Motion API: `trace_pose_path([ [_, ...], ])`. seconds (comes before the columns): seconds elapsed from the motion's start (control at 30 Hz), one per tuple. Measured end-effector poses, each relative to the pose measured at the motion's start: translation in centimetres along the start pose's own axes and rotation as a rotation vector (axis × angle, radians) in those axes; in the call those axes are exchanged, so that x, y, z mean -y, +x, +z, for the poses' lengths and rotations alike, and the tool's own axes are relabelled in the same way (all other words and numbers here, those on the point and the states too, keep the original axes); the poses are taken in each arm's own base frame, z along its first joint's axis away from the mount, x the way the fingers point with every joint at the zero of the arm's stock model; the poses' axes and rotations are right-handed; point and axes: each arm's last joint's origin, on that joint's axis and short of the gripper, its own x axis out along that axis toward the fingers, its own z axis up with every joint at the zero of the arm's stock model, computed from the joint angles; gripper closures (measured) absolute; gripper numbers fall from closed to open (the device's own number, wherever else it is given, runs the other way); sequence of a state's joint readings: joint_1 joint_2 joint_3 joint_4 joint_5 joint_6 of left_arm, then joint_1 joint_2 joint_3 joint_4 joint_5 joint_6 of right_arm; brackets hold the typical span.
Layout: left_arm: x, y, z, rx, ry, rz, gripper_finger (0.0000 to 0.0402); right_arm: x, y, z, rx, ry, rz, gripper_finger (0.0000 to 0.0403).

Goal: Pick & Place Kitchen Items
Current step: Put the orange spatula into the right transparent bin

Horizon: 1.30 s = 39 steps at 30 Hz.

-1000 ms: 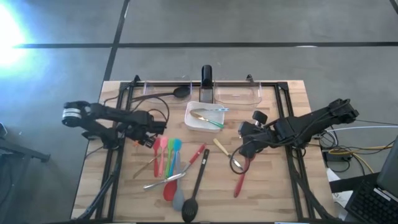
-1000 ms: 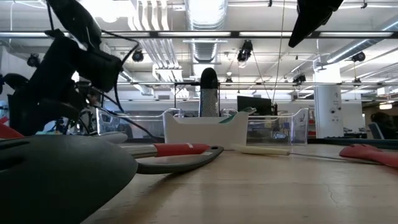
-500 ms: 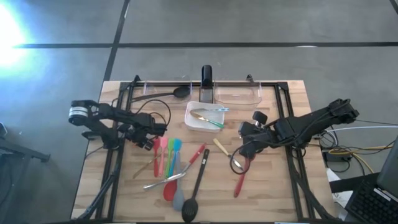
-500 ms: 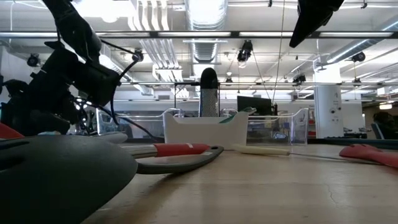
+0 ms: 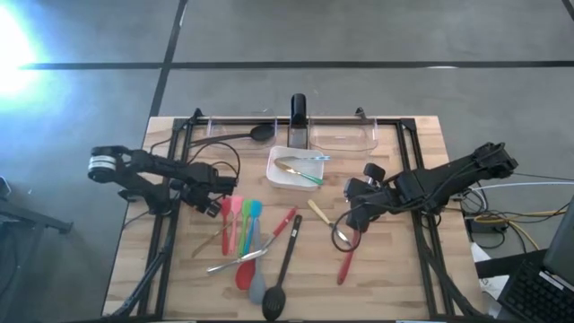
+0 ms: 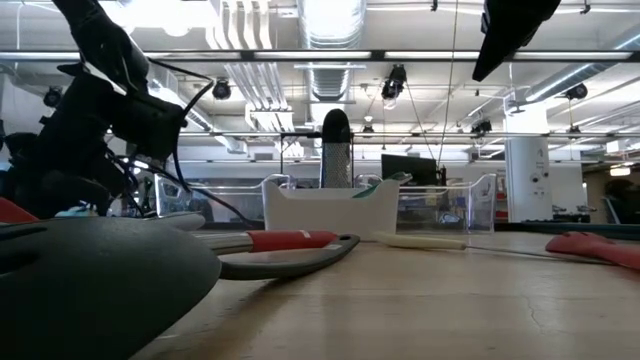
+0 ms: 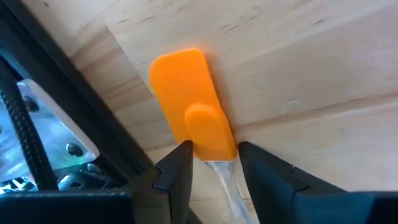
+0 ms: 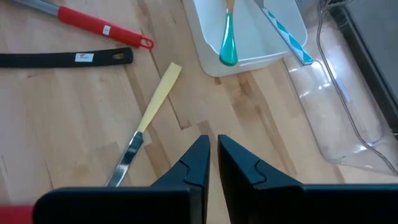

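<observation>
My left gripper [image 5: 212, 203] hangs over the table's left part, closing on an orange spatula [image 7: 186, 99] with a clear handle. My right gripper [image 5: 350, 213] is shut and empty above the table's right middle; its fingers [image 8: 212, 146] hover near a cream-handled knife [image 8: 152, 102]. Several utensils lie flat on the wood: pink, green and blue spoons [image 5: 240, 220], a red-handled spatula [image 5: 285, 222], a black spoon [image 5: 280, 269] and a red spatula [image 5: 348, 256]. A teal spoon [image 8: 228, 43] lies in the white dish [image 5: 273, 170]. My left gripper has the orange spatula between its two fingers at the neck [image 7: 214, 152], where the orange head meets the clear handle. The fingers slant down from the table's left and lie across the spatula. I cannot tell whether the head touches the wood.
Two clear bins stand at the far edge, the left one [image 5: 229, 133] holding a black spoon, the right one [image 5: 345, 136]. A black post [image 5: 298, 109] stands between them. Black frame rails run along both sides of the table. A grey spoon bowl [image 6: 100, 280] fills the low view's foreground.
My left arm has come down toward the table, not yet holding the orange spatula.
</observation>
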State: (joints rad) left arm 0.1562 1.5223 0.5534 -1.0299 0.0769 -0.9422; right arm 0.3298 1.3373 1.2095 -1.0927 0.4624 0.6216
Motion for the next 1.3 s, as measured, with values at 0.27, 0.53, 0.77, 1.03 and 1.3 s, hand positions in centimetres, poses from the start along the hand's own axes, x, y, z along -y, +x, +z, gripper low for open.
trace_pose_path([
  [0.27, 0.1, -0.1, 0.0, -0.004, 0.088, -0.009, 0.0291, 0.0, 0.0, 0.0, -0.011, 0.000, 0.016, 0.0376],
  [0.53, 0.7, -1.3, 0.2, 0.000, 0.153, -0.043, 0.0293, 0.0, 0.0, 0.0, -0.011, 0.000, 0.018, 0.0376],
  [0.77, 1.5, -2.7, 0.6, 0.022, 0.230, -0.093, 0.0293, -0.1, 0.0, 0.0, -0.008, 0.001, 0.019, 0.0376],
  [1.03, 1.7, -2.9, 0.7, 0.034, 0.273, -0.123, 0.0293, -0.1, 0.0, 0.0, -0.008, -0.003, 0.019, 0.0376],
  [1.3, 3.1, -4.9, 1.5, 0.149, 0.391, -0.215, 0.0293, -0.1, 0.0, 0.0, -0.005, -0.001, 0.020, 0.0376],
])
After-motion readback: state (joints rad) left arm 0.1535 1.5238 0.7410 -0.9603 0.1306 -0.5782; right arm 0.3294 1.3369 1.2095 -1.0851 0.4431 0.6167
